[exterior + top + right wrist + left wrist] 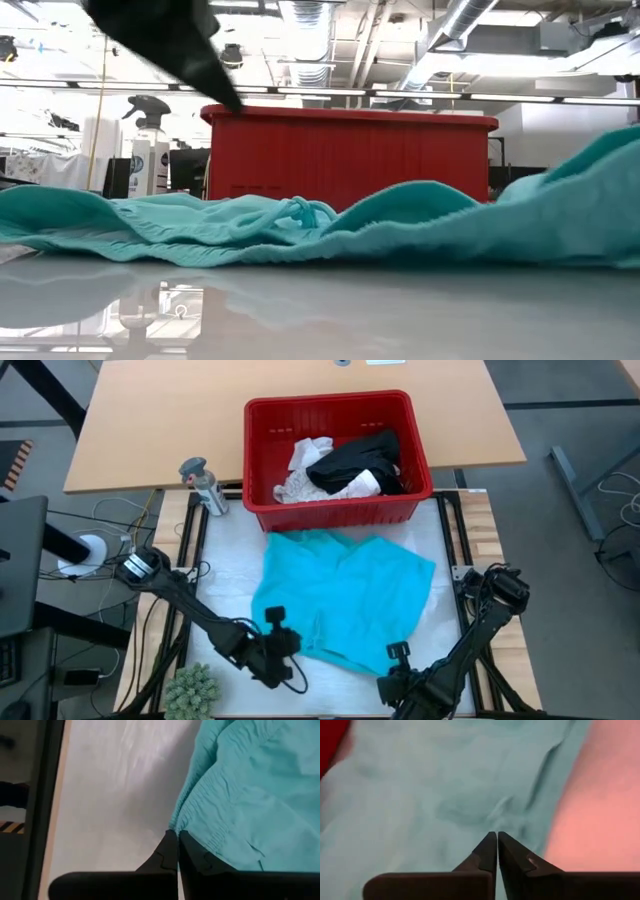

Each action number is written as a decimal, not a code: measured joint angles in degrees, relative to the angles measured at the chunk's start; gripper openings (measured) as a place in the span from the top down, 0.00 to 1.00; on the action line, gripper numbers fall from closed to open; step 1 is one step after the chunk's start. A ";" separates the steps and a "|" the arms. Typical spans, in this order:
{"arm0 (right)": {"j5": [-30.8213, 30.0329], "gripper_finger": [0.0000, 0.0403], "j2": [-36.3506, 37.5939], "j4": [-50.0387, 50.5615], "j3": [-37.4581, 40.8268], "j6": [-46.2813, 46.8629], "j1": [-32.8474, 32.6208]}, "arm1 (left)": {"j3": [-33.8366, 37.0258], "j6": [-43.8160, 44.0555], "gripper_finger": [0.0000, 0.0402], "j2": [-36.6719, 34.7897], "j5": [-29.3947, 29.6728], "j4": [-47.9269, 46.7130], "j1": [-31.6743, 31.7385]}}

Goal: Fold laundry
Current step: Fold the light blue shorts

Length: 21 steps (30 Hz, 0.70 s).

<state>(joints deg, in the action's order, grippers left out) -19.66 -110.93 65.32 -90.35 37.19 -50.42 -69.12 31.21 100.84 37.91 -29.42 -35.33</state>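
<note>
- Laundry first: the teal garment (345, 600) is spread out on the white table top (232, 575), rumpled, right in front of the red basket (335, 510); from the low view its folds run the whole width, with a knotted drawstring (305, 212) in the middle
- red basket sits at the far edge of the work area, touching or nearly touching the teal cloth's far edge; can't tell which
- inside the basket: a black garment (360, 460) lying on top of white/cream pieces (310, 455)
- left gripper (272, 645) is over the near left edge of the teal garment; fingers pressed together, and its wrist view shows the tips meeting above the cloth; can't tell if any fabric is pinched
- right gripper (398, 660) is at the near right hem; fingers pressed together right at the elastic waistband edge (200, 817), looks like it's nipping the hem
- spray bottle (203, 485) stands left of the basket
- small green fuzzy plant (192, 688) at the near left corner
</note>
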 joint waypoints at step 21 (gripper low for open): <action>-2.73 0.95 0.02 -2.73 0.00 0.30 -0.94 | -0.05 52.97 0.61 -4.00 -9.10 -32.85 -2.75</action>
<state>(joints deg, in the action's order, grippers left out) -22.39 -110.91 62.59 -90.35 37.50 -51.35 -69.17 84.19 96.84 28.81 -62.26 -38.08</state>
